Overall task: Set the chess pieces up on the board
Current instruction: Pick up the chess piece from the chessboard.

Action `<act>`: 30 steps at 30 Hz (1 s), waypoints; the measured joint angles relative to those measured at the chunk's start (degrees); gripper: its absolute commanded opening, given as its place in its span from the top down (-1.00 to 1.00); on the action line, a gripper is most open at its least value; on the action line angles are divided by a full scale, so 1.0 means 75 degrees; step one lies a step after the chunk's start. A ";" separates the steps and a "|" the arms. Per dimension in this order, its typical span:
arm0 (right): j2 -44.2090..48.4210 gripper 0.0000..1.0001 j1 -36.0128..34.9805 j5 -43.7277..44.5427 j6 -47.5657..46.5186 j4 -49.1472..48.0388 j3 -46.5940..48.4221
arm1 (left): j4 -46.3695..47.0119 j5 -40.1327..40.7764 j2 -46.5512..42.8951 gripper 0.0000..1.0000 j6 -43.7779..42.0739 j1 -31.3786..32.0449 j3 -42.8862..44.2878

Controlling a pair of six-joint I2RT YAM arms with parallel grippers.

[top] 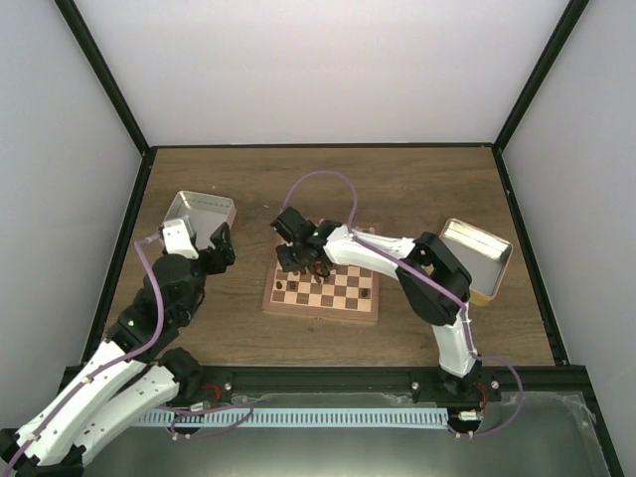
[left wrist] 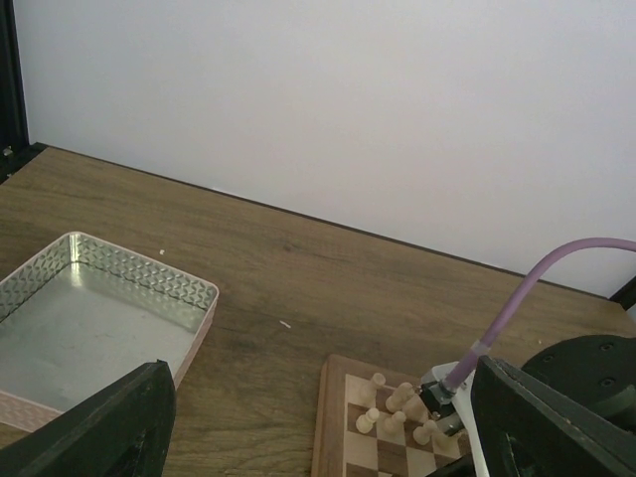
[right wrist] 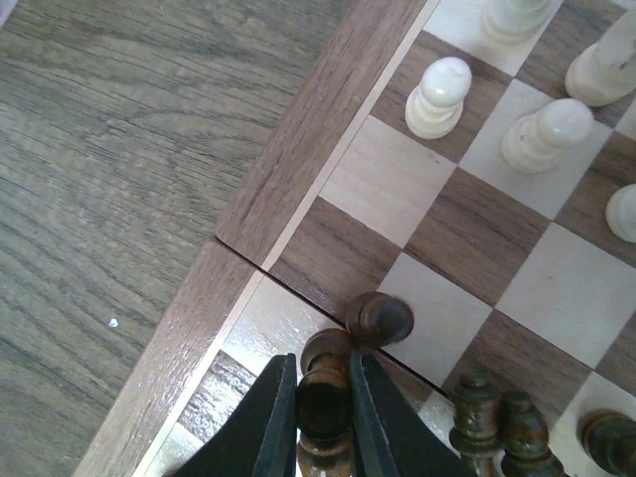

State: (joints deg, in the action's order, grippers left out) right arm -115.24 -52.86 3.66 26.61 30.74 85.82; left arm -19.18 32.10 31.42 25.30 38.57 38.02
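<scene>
Setup looks only partly done to me. A few chess pieces are on the board (top: 343, 306), but they're scattered over it, not lined up in ranks. Cream pawns (right wrist: 437, 96) sit a couple of squares from a dark cluster (right wrist: 502, 427), and most squares are bare.

The right gripper (right wrist: 322, 373) is pinched tight on a dark brown piece (right wrist: 323, 402) at the board's left edge by the middle seam, and that piece touches another dark piece (right wrist: 380, 318). I can't tell if it's standing or tipped. The left gripper (top: 221, 246) hangs over the table left of the board, jaws wide apart, holding nothing.

Pieces are turned wood with rounded knobs, the dark ones glossy. The board is smooth checkered veneer with a brown border and a seam across it. The metal tray (left wrist: 189, 288) near the table's far left has a stamped patterned rim.
</scene>
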 measured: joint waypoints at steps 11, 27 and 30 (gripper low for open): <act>0.1513 0.85 0.0000 -0.0029 0.0233 -0.1314 -0.1440 | 0.0052 -0.0309 0.0233 -0.66 0.0242 0.0000 -0.0163; 0.3856 0.85 0.0353 -0.1649 0.1195 -0.3040 -0.3133 | 0.1979 -0.3550 0.0670 -0.51 0.1807 -0.0003 -0.2055; 0.4450 0.85 0.0609 -0.2296 0.0962 -0.3346 -0.3663 | 0.2623 -0.4217 0.0947 -0.58 0.2343 -0.0026 -0.2055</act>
State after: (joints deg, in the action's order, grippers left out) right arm -81.87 -48.29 -13.56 33.82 5.65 58.35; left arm 0.49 0.47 38.52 42.87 38.37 22.61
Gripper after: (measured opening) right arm 0.141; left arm 0.763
